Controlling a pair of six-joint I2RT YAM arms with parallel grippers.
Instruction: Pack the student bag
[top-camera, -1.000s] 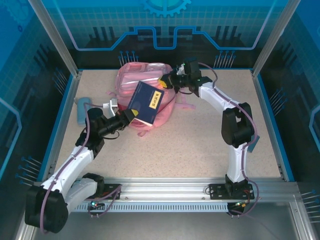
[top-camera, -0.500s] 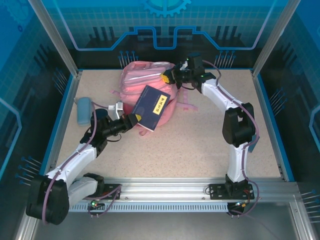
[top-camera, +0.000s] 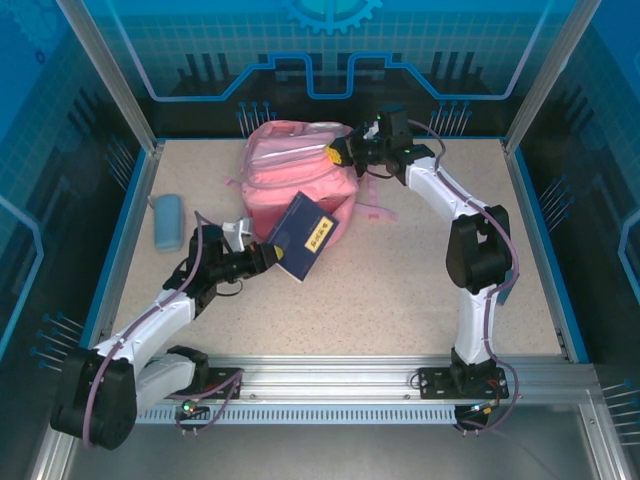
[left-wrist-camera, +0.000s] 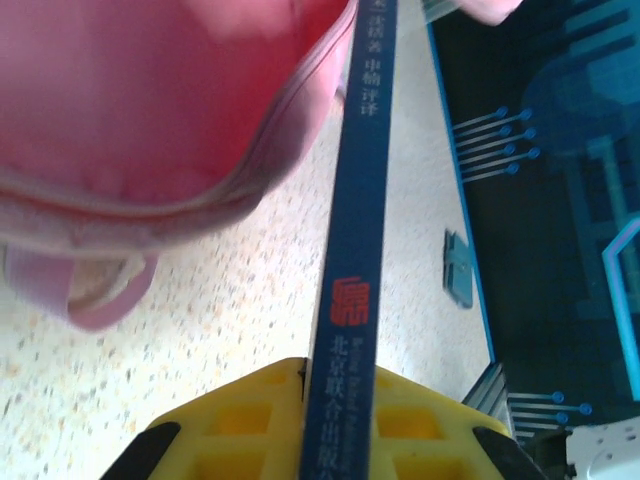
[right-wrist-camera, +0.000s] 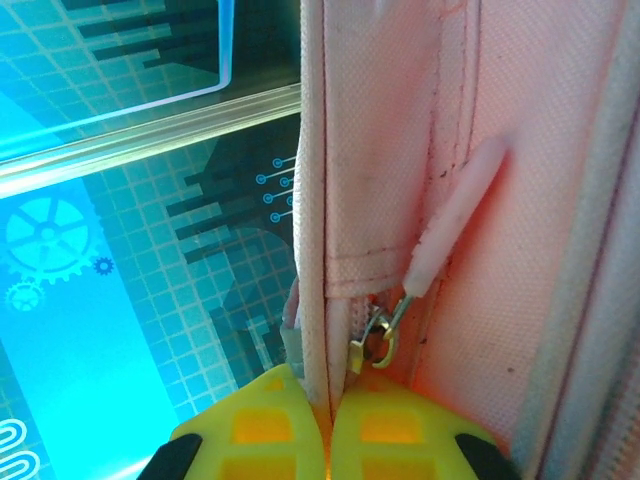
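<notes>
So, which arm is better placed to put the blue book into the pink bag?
Left. The left tool grips the blue book beside the student bag. The right tool is shut on the bag's edge by the zipper.

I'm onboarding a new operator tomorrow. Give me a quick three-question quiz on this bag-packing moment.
1. True or false: the left end effector is shut on the blue book.
2. The right end effector pinches: A) the student bag; B) the book; C) nothing.
3. What lies alone near the left edge of the table?
Key: 1 true; 2 A; 3 the light-blue pencil case.
</notes>
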